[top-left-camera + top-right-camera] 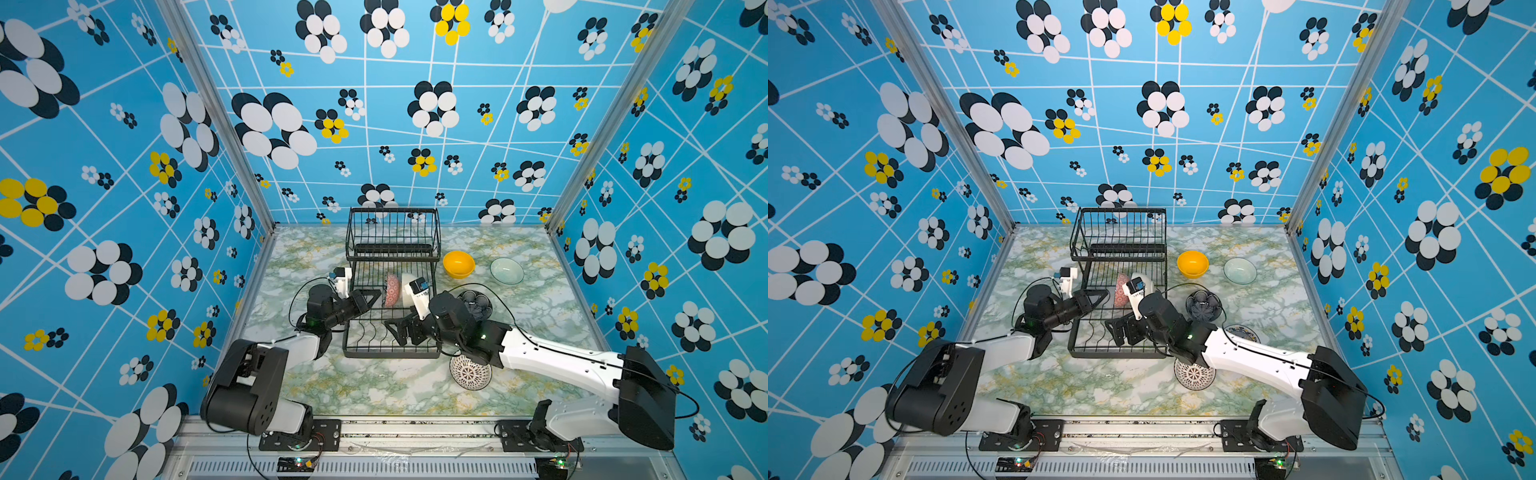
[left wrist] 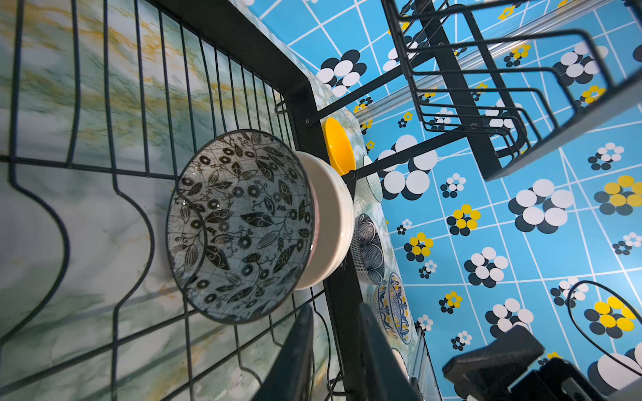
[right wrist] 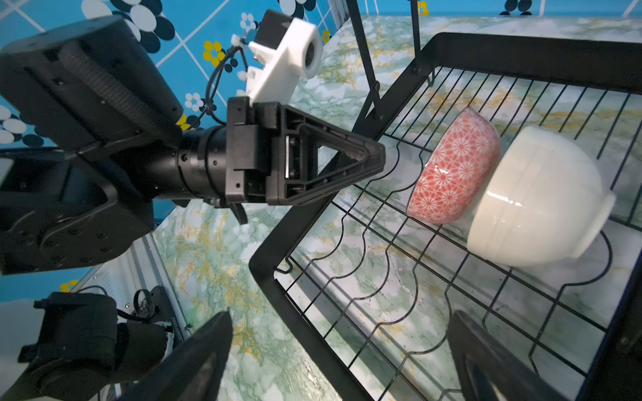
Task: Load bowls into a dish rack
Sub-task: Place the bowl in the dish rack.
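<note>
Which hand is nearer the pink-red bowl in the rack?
Left. The left hand is just beside the pink-red bowl, not touching; the right hand is farther off, over the front of the dish rack.

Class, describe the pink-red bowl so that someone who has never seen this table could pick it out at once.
Find the black wire dish rack on the marble table. Two bowls stand on edge in its lower tray, touching. The pink-red bowl has a red-and-white flower pattern outside; its neighbour, the cream-white bowl, is plain.
</note>
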{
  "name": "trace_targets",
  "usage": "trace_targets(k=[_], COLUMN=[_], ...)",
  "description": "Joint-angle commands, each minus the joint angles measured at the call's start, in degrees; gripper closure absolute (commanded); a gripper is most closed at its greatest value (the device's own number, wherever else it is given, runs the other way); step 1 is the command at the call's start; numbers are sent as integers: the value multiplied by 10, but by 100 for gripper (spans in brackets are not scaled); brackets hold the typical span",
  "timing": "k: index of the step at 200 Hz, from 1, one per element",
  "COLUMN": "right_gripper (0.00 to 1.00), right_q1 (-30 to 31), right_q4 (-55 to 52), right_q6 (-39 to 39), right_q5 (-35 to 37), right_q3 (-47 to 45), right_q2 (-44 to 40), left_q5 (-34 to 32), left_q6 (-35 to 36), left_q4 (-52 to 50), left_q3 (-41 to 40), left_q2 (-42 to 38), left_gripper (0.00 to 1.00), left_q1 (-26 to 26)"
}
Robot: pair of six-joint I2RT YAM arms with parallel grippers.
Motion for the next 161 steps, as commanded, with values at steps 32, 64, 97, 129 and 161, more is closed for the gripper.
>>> trace_targets(k=[32,64,97,129,161], right_gripper=[1,1,1,2,4], right_q1=[6,5,6,6,5], right_q4=[-73,-93,-102,-142,-191], right_q6=[55,55,57,78,126], right_q5=[10,41,53,79,113], right_q3=[1,-20,-27,-24,-52], right_q2=[-41,-57,-62,-75,-121], left_q5=[-34,-54,-74,-102,-81], left_q6=[60,67,56,15,-8], left_q4=[-219,-271,-295,-303,-302], left_q3=[2,-20,-46,-81,-107], left_q2=[-138,-214,-287,-360,-410], left_gripper=[73,70,62,35,16], left_q1=[2,6,14,18,19])
